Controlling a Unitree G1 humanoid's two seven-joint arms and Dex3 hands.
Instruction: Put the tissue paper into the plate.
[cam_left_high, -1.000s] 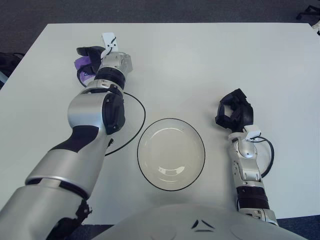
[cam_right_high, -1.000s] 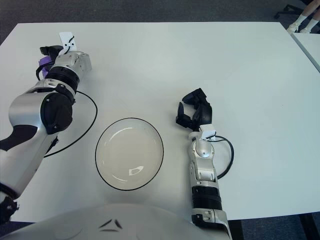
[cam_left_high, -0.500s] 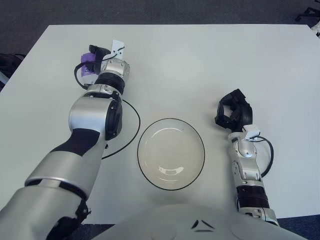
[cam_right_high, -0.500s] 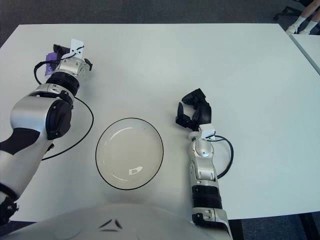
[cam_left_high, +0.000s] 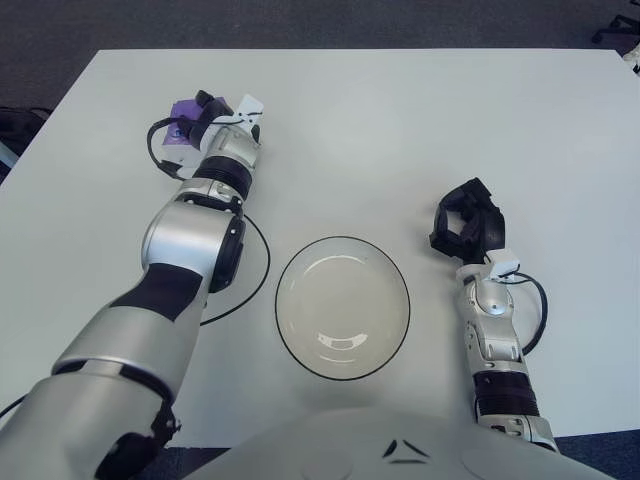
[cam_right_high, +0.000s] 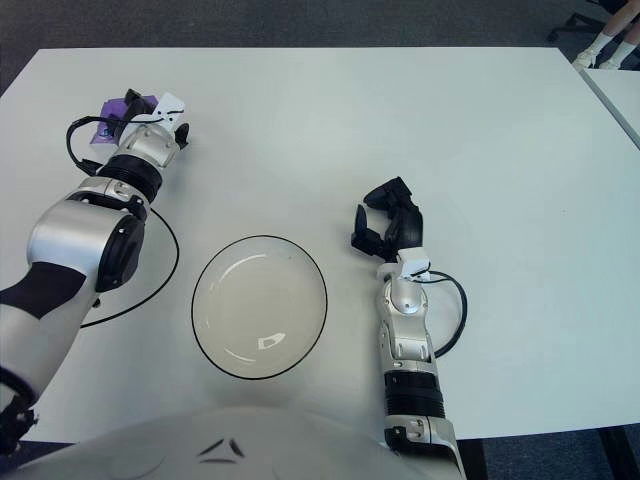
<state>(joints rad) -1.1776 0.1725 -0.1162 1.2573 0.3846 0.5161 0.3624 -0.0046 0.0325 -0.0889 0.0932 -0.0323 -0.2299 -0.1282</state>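
Left eye view: my left hand (cam_left_high: 205, 115) has turned and shifted a little right and back toward me over the last second and now sits right on the purple tissue paper (cam_left_high: 185, 108) at the far left of the table (cam_left_high: 400, 120); I can't tell whether its fingers have closed on it, and the plate (cam_left_high: 342, 306) is well back toward me and to the right of that hand, empty, so I judge the grasp stage isn't finished. Right eye view: same layout, my right hand (cam_right_high: 390, 228) just right of the plate, unmoved, fingers curled on nothing. No brand, label or writing readable anywhere, including the white tag (cam_right_high: 170, 103) by the left wrist.
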